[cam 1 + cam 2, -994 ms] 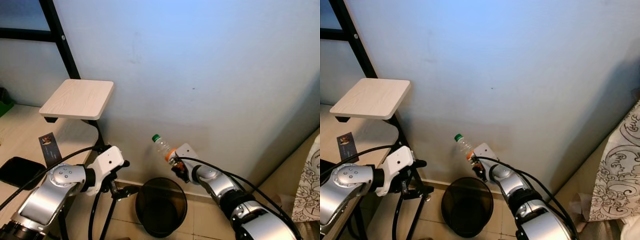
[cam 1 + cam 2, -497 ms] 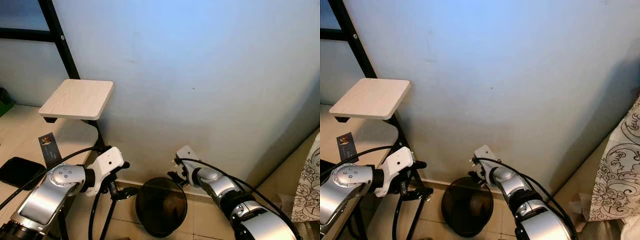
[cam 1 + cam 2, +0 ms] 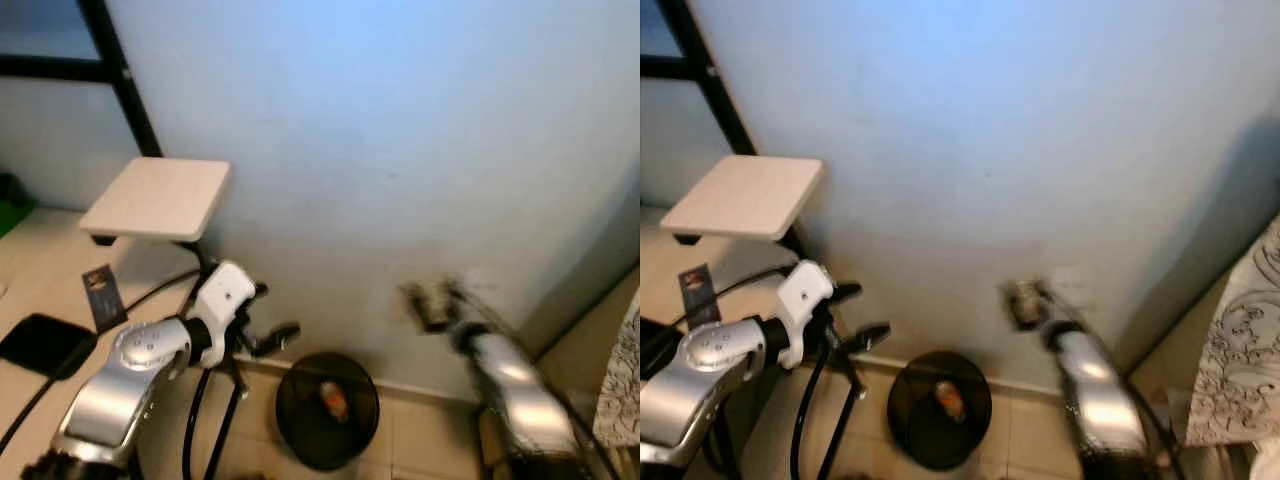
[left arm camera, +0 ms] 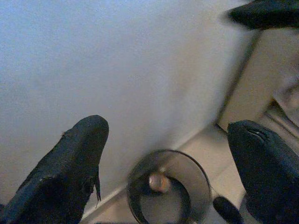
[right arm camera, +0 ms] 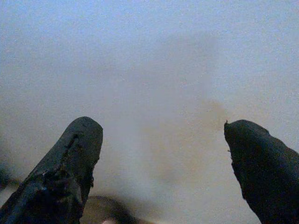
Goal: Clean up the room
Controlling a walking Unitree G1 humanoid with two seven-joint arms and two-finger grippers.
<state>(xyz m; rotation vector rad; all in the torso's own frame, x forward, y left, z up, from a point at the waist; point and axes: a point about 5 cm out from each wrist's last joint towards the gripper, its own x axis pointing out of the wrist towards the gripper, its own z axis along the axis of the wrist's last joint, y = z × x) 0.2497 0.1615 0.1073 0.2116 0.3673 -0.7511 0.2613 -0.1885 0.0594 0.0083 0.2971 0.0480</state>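
A round black bin [image 3: 327,410] stands on the tiled floor against the pale wall. A plastic bottle with an orange label [image 3: 333,401] lies inside it, and the same bottle [image 4: 159,182] appears down in the bin [image 4: 169,192] in the left wrist view. My right gripper [image 3: 428,302] is blurred, up and to the right of the bin; its fingers [image 5: 70,163] stand open and empty, facing the wall. To the left of the bin, just above its rim, my left gripper [image 3: 270,340] is open and empty, fingers [image 4: 70,163] wide apart.
A light wooden side table [image 3: 158,196] on a black frame [image 3: 122,75] stands to the left. A dark tray [image 3: 40,343] and a small card [image 3: 99,296] lie on the pale surface at far left. A patterned cloth [image 3: 1238,360] hangs at the right edge.
The bottle left my right gripper and now lies in the bin. My right arm has swung up and to the right, blurred. My left gripper has risen a little toward the bin.
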